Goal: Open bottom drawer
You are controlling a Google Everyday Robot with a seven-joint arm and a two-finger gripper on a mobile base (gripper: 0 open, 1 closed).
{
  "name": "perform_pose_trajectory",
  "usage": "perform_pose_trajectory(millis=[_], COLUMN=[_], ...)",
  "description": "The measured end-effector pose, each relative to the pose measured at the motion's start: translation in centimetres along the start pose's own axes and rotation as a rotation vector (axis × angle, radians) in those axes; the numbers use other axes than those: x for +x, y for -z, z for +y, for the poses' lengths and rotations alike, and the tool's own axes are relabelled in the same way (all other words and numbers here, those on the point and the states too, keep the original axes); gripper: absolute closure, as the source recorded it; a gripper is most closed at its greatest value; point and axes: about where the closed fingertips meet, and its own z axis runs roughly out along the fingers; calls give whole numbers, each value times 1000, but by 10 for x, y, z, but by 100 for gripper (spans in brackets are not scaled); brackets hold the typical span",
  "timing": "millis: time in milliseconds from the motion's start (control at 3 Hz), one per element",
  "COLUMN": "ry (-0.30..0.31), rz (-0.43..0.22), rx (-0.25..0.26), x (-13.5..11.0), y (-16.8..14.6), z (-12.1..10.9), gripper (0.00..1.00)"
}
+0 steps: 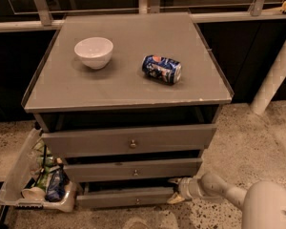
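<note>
The bottom drawer (126, 197) is the slimmest grey front, lowest of three under the grey cabinet top, with a tiny round knob (137, 202). Its front stands slightly out, with a dark gap above it. My gripper (175, 190) reaches in from the lower right on a white arm (219, 190) and sits at the drawer's right end, touching its top right corner. The fingertips are partly hidden against the drawer edge.
A white bowl (94, 52) and a blue soda can (162, 69) lying on its side rest on the cabinet top (128, 87). A clear bin (35, 185) with snack packets stands on the floor at the cabinet's left. A white post (274, 75) stands right.
</note>
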Motion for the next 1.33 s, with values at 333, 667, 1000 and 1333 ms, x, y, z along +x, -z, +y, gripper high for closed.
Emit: perform_pose_trajectory(millis=[333,667,1000,1333], ry=[0,-45,-103,-103], rz=[0,-21,-37,-37], rx=[0,-6,-16,-16], x=[0,17,31,28], y=[0,6,14,17], z=[0,21,47,46], gripper=[0,17,41,64])
